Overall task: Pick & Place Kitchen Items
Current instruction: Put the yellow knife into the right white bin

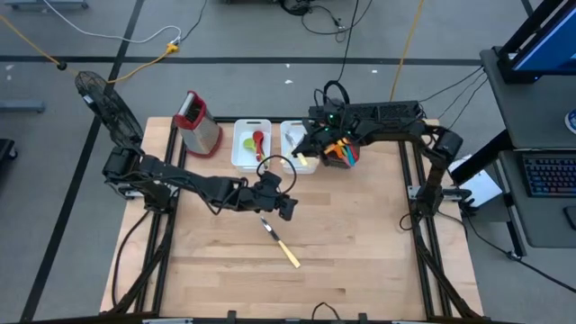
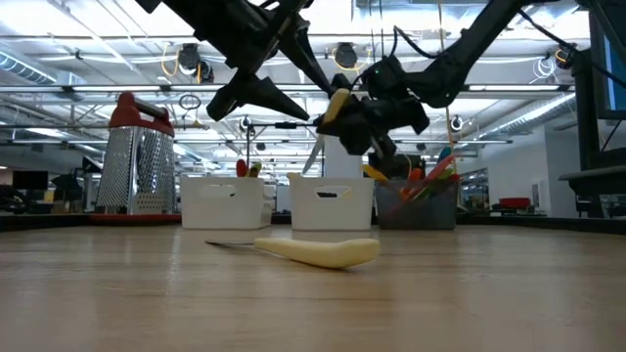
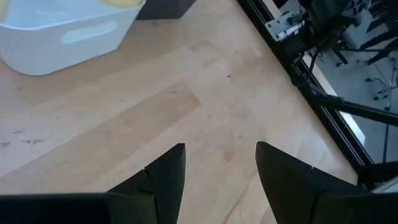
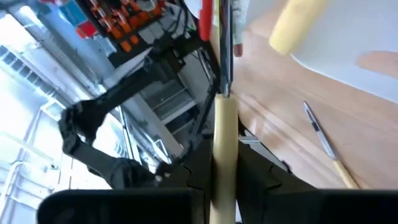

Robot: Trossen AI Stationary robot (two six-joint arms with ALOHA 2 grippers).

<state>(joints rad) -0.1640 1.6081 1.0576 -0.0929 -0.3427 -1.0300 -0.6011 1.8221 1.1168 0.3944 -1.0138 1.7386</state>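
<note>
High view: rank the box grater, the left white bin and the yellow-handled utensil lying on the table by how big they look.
1. Left white bin and box grater: too alike to rank.
2. Yellow-handled utensil, clearly smallest.

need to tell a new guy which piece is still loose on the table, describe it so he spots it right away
Start from the two white bins at the back of the wooden table and come toward the front edge, past the open left gripper. The yellow-handled metal utensil lies flat there, the only utensil on bare wood rather than in a bin or gripper.
</note>
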